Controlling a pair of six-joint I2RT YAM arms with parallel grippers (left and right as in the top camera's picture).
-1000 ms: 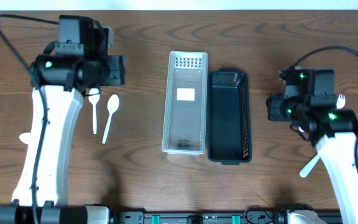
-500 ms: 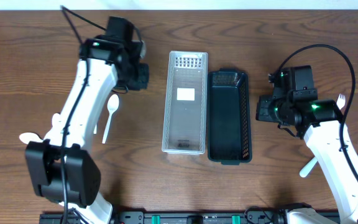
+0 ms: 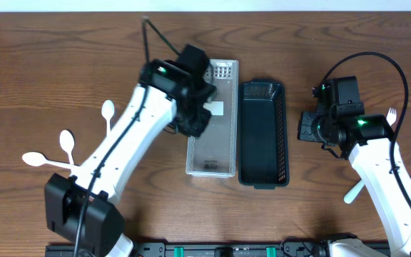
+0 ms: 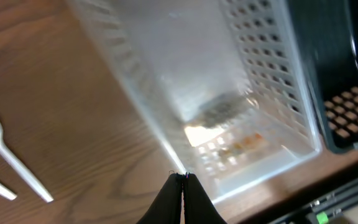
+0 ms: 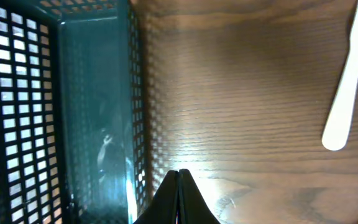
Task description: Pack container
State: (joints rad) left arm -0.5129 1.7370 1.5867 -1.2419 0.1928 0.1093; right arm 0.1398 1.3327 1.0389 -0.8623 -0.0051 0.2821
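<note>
The left jaws are pressed fully together, and the wrist view shows nothing between their tips. They hang at the outer long wall of the clear container (image 3: 212,139), where that wall meets the bare wood. The left arm (image 3: 138,132) reaches in diagonally from the front left to get there. The clear container lies lengthwise at the middle of the surface (image 3: 48,57), with a white label (image 3: 213,108) on its floor. The black container (image 3: 262,135) sits just beside it on the right, parallel to it. Four white spoons (image 3: 66,141) lie on the wood well off to the left, apart from both containers. The right jaws are likewise closed tight and hold nothing visible. They hover over bare wood just beyond the black container's outer mesh wall, not touching it. The right arm (image 3: 380,160) comes in from the front right. A white fork (image 5: 347,81) lies on the surface to the far side of that arm. Two more white utensils (image 3: 355,191) show partly beside the arm, too hidden to name.
</note>
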